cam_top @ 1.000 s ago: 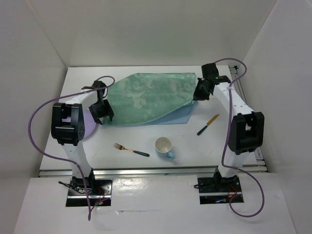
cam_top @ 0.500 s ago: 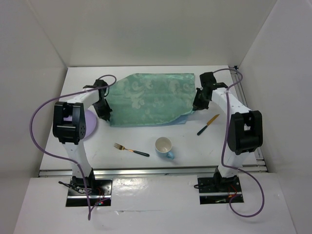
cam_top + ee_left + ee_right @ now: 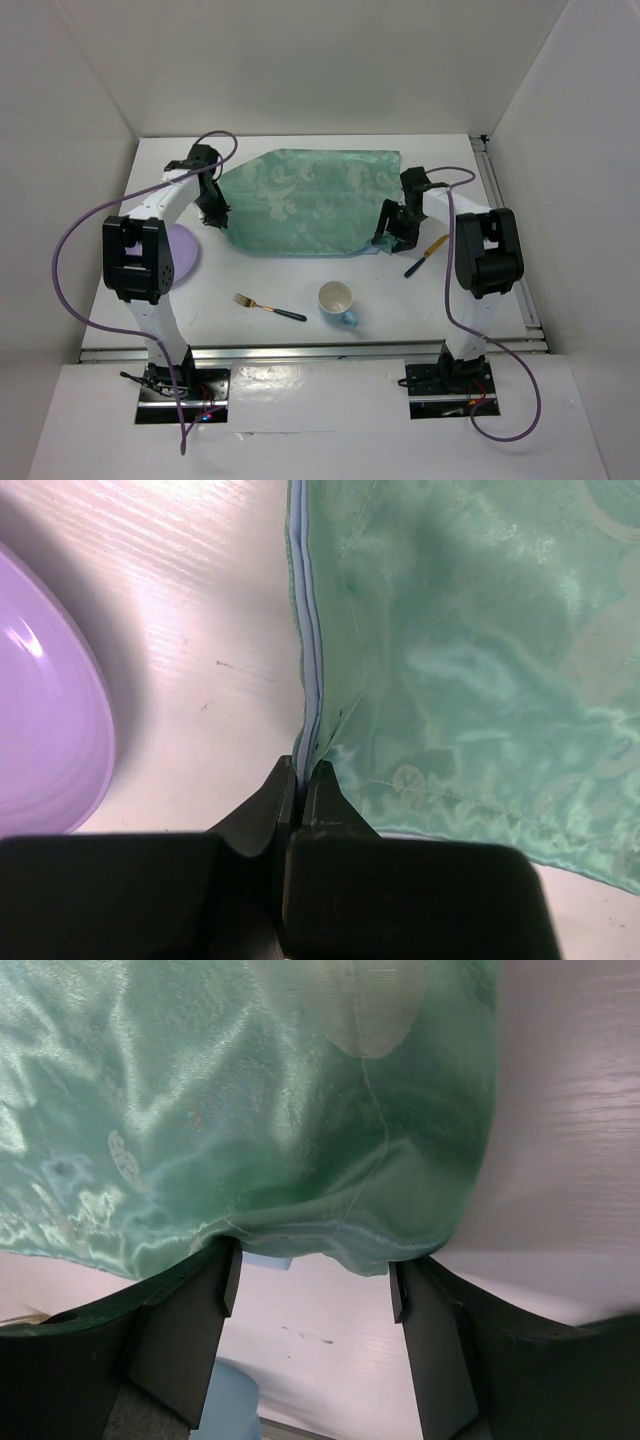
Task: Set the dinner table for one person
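A teal-green patterned cloth [image 3: 305,200] with a pale blue underside lies spread at the back middle of the white dinner table [image 3: 250,275]. My left gripper [image 3: 213,212] is shut on the cloth's left edge; in the left wrist view the fingertips [image 3: 303,772] pinch the doubled hem of the cloth [image 3: 460,660]. My right gripper [image 3: 392,235] stands open over the cloth's near right corner. In the right wrist view the cloth [image 3: 250,1110] hangs loose just past the right gripper [image 3: 312,1285], with bare table between the fingers [image 3: 215,1285].
A purple plate [image 3: 185,255] [image 3: 45,740] lies at the left beside the left arm. A fork [image 3: 268,307] and a light blue mug [image 3: 338,302] [image 3: 222,1400] sit near the front. A knife [image 3: 426,256] lies right of the right gripper.
My left gripper closed on the cloth's left edge and drew back toward the far side. My right gripper carried the right corner nearer and let go; the cloth lies flatter.
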`<control>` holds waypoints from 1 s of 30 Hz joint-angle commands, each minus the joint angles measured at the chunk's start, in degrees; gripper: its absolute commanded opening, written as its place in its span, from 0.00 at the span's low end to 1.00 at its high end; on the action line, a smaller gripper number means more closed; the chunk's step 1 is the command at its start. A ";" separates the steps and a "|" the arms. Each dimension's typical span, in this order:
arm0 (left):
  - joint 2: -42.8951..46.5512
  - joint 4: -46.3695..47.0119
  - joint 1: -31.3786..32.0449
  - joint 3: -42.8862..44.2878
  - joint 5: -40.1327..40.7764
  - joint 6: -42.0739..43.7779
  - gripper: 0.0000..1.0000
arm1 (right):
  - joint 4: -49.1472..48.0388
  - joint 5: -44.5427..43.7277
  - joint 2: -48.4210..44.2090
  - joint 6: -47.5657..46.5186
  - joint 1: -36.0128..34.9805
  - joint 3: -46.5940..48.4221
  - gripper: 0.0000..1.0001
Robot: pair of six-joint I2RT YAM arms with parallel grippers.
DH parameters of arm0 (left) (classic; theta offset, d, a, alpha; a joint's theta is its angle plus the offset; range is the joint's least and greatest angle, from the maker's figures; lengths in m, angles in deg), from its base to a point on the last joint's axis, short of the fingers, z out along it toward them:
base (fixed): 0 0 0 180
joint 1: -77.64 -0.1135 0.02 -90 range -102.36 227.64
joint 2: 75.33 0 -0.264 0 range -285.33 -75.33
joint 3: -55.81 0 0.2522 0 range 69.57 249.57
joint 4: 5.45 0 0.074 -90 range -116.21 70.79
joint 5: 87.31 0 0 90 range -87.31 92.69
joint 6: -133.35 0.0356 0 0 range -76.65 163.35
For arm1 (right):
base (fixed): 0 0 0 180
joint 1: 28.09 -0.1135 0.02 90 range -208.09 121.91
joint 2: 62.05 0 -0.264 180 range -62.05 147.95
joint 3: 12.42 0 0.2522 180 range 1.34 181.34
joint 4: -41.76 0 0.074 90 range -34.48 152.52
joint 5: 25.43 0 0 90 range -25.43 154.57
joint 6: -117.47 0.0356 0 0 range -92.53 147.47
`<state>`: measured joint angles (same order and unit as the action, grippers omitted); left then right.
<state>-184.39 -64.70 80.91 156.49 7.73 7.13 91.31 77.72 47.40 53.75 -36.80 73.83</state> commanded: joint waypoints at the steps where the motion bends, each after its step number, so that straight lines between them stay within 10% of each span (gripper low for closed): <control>1: 2.44 -2.14 0.16 2.73 -0.91 -0.25 0.00 | -2.66 1.09 2.61 0.17 -1.40 0.55 0.73; 8: 2.44 -2.14 0.69 2.21 -0.91 -0.25 0.00 | -2.66 -6.44 8.05 4.91 -5.43 4.41 0.63; 15: 2.97 -2.14 0.69 1.59 -0.91 0.28 0.00 | -3.18 -12.52 9.73 10.71 -5.44 4.58 0.00; 21: 2.36 -4.95 0.69 10.09 -0.91 2.21 0.00 | 4.80 -20.00 7.71 6.69 -4.22 20.81 0.00; 26: -0.19 -10.04 0.08 25.92 -1.43 2.21 0.00 | 18.39 -20.00 13.40 1.15 -1.67 54.16 0.00; 30: 0.50 -9.53 -0.54 26.12 -2.58 1.69 0.00 | 21.78 -20.52 10.19 -1.58 -1.66 50.77 0.00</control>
<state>-184.30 -71.35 81.21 183.26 6.13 8.48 103.36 60.23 60.34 55.65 -38.94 127.40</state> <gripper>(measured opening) 0.058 0.055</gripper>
